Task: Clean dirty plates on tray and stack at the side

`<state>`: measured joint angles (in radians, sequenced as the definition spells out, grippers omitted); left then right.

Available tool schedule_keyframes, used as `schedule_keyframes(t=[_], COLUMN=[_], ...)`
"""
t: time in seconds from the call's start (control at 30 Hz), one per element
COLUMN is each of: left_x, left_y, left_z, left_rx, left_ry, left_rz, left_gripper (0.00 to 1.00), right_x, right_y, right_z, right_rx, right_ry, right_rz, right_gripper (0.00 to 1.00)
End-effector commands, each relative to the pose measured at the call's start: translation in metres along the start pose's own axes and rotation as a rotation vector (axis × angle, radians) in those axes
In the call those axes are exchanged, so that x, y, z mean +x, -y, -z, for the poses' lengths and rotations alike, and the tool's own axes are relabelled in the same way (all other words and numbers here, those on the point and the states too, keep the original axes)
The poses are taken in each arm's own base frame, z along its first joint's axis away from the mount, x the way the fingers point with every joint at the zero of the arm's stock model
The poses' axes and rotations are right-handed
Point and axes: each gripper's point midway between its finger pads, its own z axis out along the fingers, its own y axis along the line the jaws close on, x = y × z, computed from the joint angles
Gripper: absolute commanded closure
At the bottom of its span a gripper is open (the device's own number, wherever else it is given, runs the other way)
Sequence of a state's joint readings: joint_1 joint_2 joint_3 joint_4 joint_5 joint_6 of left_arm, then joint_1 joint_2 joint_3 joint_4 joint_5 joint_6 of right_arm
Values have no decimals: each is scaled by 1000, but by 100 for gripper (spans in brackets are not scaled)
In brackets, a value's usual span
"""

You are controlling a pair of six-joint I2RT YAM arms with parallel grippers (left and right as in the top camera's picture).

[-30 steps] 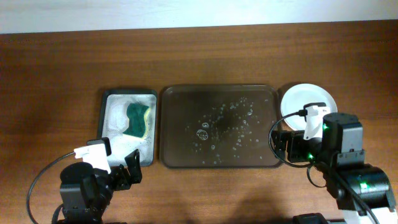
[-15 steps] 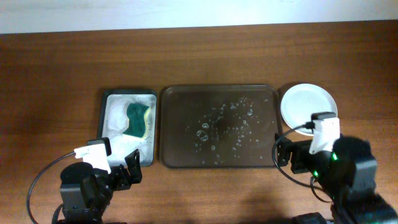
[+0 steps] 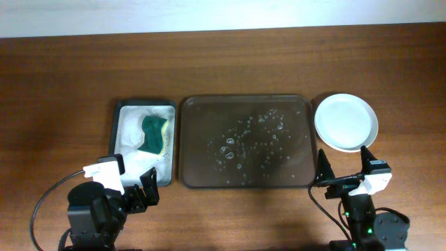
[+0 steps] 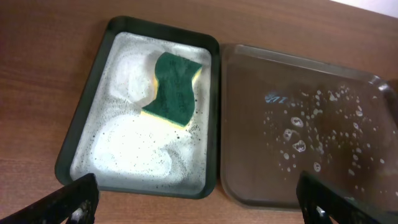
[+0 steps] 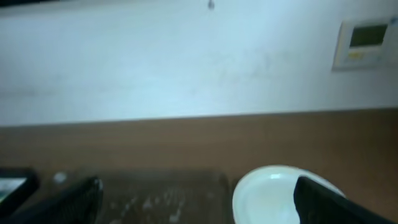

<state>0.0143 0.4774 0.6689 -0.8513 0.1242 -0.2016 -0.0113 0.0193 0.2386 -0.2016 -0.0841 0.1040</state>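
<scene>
The dark brown tray (image 3: 202,174) sits mid-table, holding only water drops and suds; it also shows in the left wrist view (image 4: 249,180) and the right wrist view (image 5: 161,186). The white plates (image 3: 346,122) lie clean and stacked on the table right of the tray; the top one shows in the right wrist view (image 5: 267,193). My left gripper (image 3: 134,187) is open and empty near the front edge, below the black tray. My right gripper (image 3: 343,167) is open and empty, just in front of the plates.
A smaller black tray (image 3: 118,139) with white suds and a green sponge (image 3: 155,134) stands left of the brown tray; both show in the left wrist view, tray (image 4: 81,124) and sponge (image 4: 174,87). A white wall (image 5: 186,56) rises behind the table.
My right arm has pulled back from over the plates toward the front edge, uncovering the stack. The left arm has not moved.
</scene>
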Motion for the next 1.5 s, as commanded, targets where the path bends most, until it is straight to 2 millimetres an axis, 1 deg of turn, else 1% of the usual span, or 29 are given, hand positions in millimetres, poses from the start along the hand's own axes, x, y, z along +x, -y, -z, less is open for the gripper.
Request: schedule_keyframes(t=[0.0,0.1,0.13,0.2,0.3,1.37,1.47], left_x=[3,3,3,3,3,3,1], left_y=[2,2,2,2,2,2,3], left_z=[-1,-1,-1,-1,-1,-1,2], left_rx=[13,13,13,13,13,13,16], left_ry=[-4,-4,-4,-4,-4,-4,13], left_rz=[-18,-18,-18,-18,-18,-18,-20], left_gripper=[1,1,1,1,1,1,1], right_x=[10,17,25,43,77,76,76], right_y=[2,3,4,6,9,9,9], right_z=[-7,-12,-14,-17,-17,-17,-17], right_rx=[-5,-9,-8,-6,-4,-3,-3], right_ry=[44,80,82,53,-88,-86,-86], right_rz=[5,47,76,80,89,89,89], right_gripper=[1,1,1,1,1,1,1])
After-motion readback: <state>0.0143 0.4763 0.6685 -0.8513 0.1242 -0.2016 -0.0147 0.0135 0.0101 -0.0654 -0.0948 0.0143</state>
